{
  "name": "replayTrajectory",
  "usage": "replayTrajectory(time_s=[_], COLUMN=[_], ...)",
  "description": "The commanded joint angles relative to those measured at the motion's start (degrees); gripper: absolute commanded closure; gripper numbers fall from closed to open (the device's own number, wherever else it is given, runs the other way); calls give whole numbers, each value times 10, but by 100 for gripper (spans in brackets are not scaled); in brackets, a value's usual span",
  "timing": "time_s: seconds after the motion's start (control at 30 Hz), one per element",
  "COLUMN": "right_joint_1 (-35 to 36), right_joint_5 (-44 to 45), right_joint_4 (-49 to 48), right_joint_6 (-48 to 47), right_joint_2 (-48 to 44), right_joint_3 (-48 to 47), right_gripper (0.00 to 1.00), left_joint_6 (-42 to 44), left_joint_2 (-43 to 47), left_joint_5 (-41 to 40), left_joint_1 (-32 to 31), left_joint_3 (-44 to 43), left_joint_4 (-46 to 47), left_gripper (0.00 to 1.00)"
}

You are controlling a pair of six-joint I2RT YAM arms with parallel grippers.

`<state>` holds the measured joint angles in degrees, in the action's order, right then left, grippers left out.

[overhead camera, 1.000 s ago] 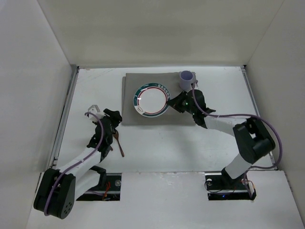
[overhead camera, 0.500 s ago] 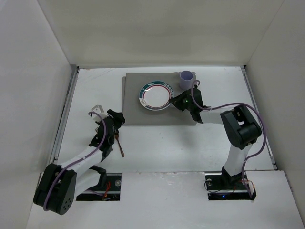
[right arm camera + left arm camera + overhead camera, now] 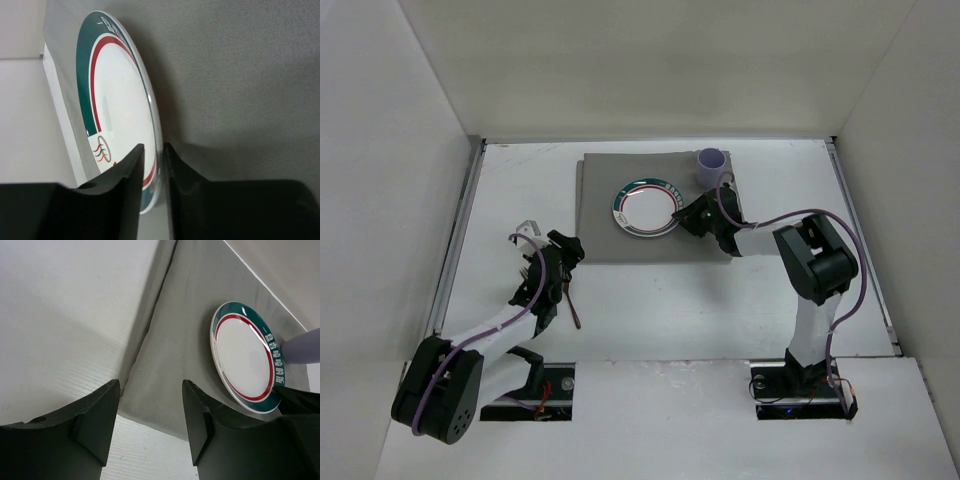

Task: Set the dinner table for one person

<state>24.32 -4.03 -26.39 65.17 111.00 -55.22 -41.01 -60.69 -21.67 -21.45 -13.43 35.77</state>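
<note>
The plate sits on the grey mat at the far middle of the white desk, with the cup just beside its far right edge. The right end effector straddles the plate's right rim, one finger over and one under. Only a thin slit shows, so I cannot tell whether it pinches the rim or stands just free of it.

The step in hand looks like letting the plate go. To do it well, the fingers should spread fully before the arm moves, so the lower one does not lift or drag the rim. The pull-back is best made straight out to the near right, low and level, staying clear of the cup.

The left end effector is released and holds nothing, poised off the mat's near left corner. A brown utensil lies near it on the desk, probably the next piece to place.
</note>
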Motion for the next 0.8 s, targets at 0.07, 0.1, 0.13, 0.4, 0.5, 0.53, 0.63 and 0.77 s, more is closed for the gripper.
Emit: replayTrajectory(time_s=[0.07, 0.1, 0.13, 0.4, 0.5, 0.53, 0.63, 0.77], right_joint_1=[-3, -2, -2, 2, 5, 8, 17, 37], right_joint_5=[-26, -30, -32, 41, 69, 76, 89, 92], right_joint_4=[22, 34, 47, 108, 131, 134, 134, 136], right_joint_6=[-29, -39, -49, -131, -167, -180, -205, -245], right_joint_2=[-32, -35, -41, -151, -209, -228, -289, -353], right_joint_3=[-23, -23, -23, 33, 60, 72, 113, 158], right_gripper=[60, 57, 55, 38, 34, 33, 38, 80], left_joint_6=[8, 9, 11, 48, 68, 68, 39, -72], left_joint_2=[0, 0, -1, 21, 64, 75, 109, 123], left_joint_5=[-14, -15, -15, -102, -148, -160, -177, -148], left_joint_1=[-6, -6, -6, -54, -94, -104, -133, -151], left_joint_3=[-17, -19, -20, -67, -102, -112, -140, -171], left_joint_4=[32, 28, 25, -95, -228, -275, -465, -674], left_gripper=[50, 50, 50, 54, 54, 54, 55, 63])
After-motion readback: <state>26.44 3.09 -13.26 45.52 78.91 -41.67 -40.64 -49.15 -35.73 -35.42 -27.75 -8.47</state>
